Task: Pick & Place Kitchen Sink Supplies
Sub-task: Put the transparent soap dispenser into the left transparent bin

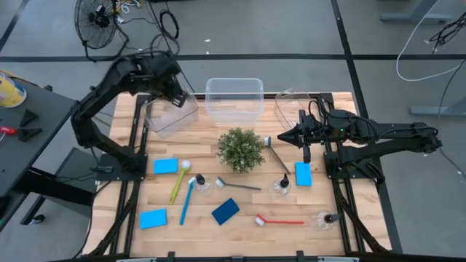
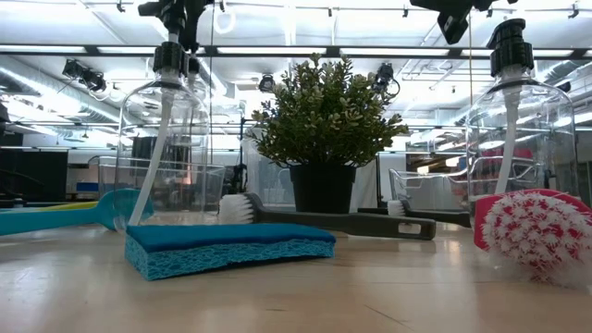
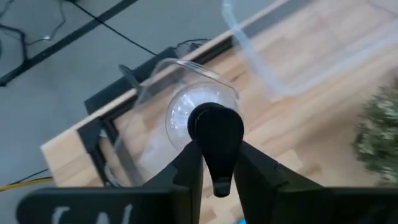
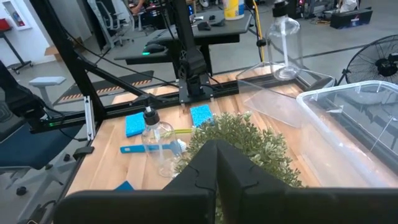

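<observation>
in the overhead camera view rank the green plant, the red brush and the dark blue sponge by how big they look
1. Green plant, clearly largest.
2. Red brush: longest, but thin.
3. Dark blue sponge: shorter but wider, so its rank against the brush is unsure.

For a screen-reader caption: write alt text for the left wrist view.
The left end effector holds a clear bottle by its black pump cap, seen from above, hanging over a clear plastic bin at the wooden table's edge. A second clear bin and part of a green plant lie beyond.
</observation>
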